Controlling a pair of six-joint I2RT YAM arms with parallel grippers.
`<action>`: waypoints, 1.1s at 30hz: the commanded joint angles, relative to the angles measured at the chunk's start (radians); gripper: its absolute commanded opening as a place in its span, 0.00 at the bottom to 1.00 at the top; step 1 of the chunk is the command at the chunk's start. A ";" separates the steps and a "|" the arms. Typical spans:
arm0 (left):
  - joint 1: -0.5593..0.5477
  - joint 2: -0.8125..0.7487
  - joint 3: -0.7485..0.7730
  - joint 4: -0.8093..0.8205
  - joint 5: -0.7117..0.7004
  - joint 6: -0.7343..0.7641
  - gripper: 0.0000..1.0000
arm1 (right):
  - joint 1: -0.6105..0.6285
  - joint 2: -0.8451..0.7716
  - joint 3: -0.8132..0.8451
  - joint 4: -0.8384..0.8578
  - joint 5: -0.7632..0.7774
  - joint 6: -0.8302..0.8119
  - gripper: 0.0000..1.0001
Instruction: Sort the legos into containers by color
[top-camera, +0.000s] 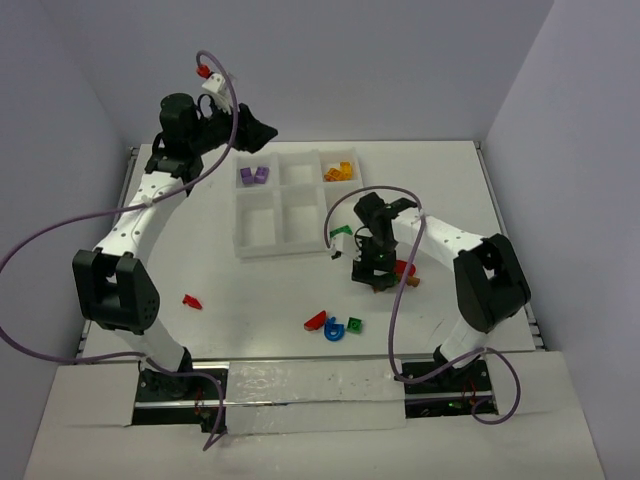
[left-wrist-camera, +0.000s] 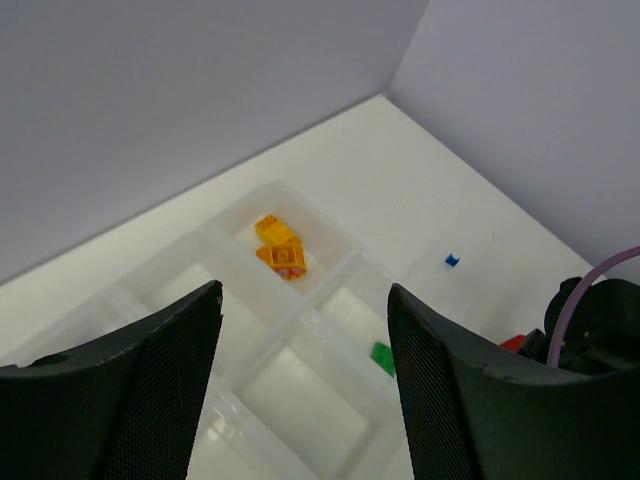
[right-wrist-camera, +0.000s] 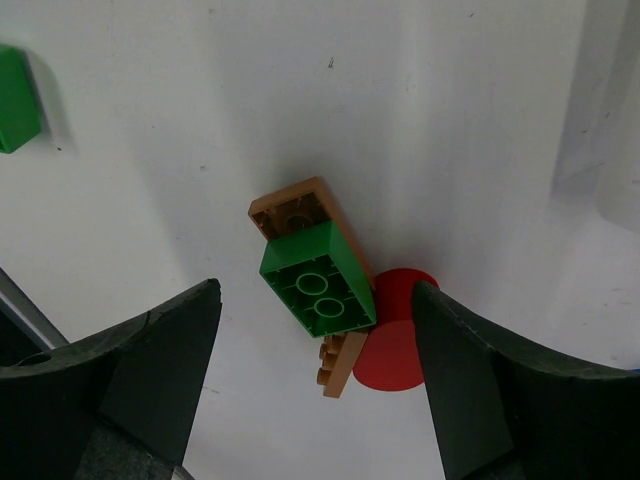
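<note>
The white tray of containers lies at the table's middle back. Purple legos sit in its back left compartment and orange legos in its back right one. My left gripper hangs open and empty above the tray. My right gripper points down, open, straddling a green brick that lies on a brown plate beside a red round piece. A green piece lies in the tray's front right compartment.
Near the front lie a red curved piece, a blue piece and a small green brick. A lone red piece rests at the left. A tiny blue bit sits on the table beyond the tray.
</note>
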 joint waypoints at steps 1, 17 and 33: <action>0.004 -0.048 -0.024 -0.020 0.003 0.020 0.73 | 0.012 0.023 -0.019 0.041 0.040 -0.046 0.83; 0.013 -0.047 -0.036 -0.068 -0.017 0.044 0.72 | 0.010 -0.027 -0.105 0.116 0.062 -0.136 0.39; 0.030 -0.170 -0.288 0.113 0.525 -0.075 0.65 | -0.042 -0.170 0.380 0.210 -0.523 0.315 0.00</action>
